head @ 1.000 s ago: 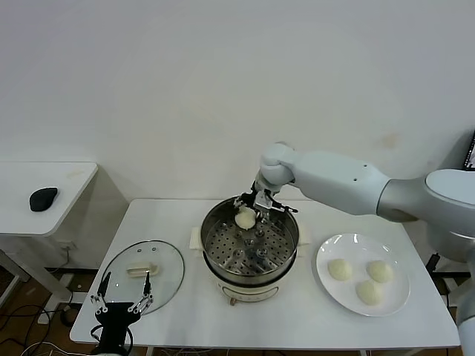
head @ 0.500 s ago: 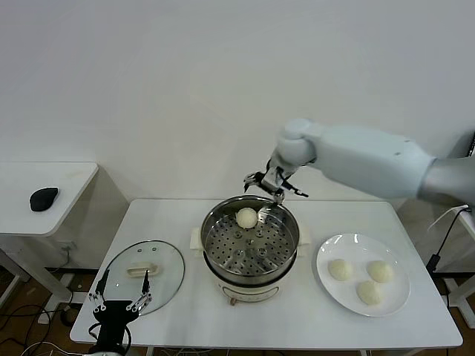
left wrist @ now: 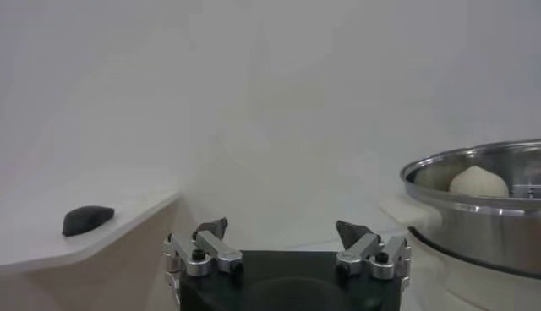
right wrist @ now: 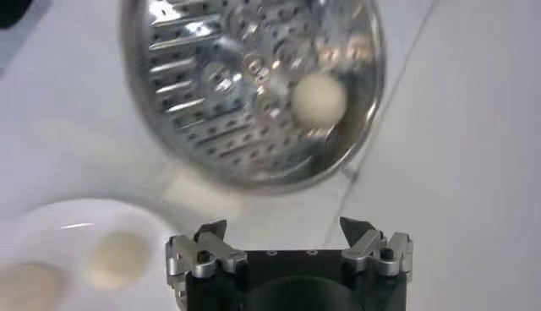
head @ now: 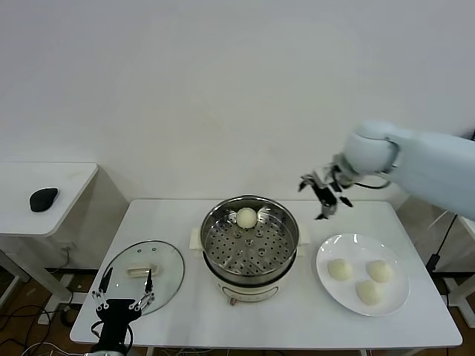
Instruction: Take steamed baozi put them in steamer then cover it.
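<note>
The right gripper (head: 326,194) hangs in the air with its jaws spread wide and nothing between them, above the table (head: 178,222) between the steamer (head: 250,248) and the white plate (head: 326,276). One baozi (head: 246,217) sits on the perforated tray at the steamer's far side; three more (head: 341,269) lie on the plate. The cover (head: 142,271) rests flat on the table left of the steamer. The left gripper (head: 121,295) waits in the air at the near edge by the cover, jaws also wide.
</note>
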{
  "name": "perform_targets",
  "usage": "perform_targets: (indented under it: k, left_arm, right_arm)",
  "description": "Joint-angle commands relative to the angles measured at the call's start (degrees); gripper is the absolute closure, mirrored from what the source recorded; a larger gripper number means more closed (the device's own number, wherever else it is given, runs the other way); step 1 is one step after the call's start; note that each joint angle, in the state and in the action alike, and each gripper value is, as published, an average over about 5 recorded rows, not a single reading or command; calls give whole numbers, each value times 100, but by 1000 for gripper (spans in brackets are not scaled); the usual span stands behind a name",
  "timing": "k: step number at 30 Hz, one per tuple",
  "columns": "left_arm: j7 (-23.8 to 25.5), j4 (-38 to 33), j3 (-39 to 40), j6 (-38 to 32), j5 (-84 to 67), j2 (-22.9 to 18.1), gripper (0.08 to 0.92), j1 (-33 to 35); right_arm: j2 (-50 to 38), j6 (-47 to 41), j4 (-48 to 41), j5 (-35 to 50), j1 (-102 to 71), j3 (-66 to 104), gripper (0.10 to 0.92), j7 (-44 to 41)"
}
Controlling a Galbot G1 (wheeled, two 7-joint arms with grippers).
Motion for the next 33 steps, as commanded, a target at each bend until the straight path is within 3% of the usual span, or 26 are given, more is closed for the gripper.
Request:
perform_targets:
  k: [1, 13, 33]
  left_arm:
    - [3, 26, 9, 1, 42, -33, 177, 10]
    - [4, 54, -1, 34, 124, -86, 177, 23]
    - [18, 115, -81, 25, 132, -136, 177, 63]
  right_arm:
    - [-1267, -35, 366, -446, -1218, 555, 203, -188]
    - [-1014, 129, -428, -1276, -4020, 2678, 203, 54]
    - [27, 296, -1561, -1801, -4644, 3195, 203, 338]
